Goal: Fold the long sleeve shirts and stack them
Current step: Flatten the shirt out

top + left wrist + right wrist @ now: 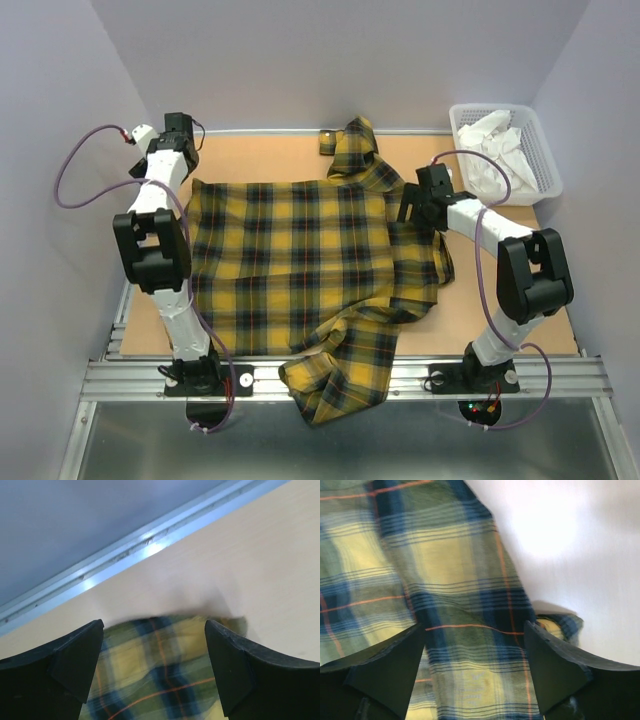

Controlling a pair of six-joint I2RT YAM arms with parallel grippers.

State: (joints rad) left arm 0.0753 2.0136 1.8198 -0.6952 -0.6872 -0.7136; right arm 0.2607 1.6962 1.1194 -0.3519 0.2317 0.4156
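Note:
A yellow and dark plaid long sleeve shirt (300, 250) lies spread over the table. One sleeve hangs off the near edge, and another part is bunched up at the far edge. My left gripper (186, 152) hovers open over the shirt's far left corner. In the left wrist view that corner (150, 650) shows between the spread jaws of the left gripper (152, 665), with nothing gripped. My right gripper (410, 207) is open over the shirt's right side. In its wrist view a strip of plaid cloth (445, 570) runs under the parted jaws of the right gripper (472, 670).
A white basket (545, 165) with white cloth stands at the far right corner. A small piece of plaid cloth lies at the far edge by the bunched cloth. A metal rail (125, 550) and the wall run just beyond the left gripper.

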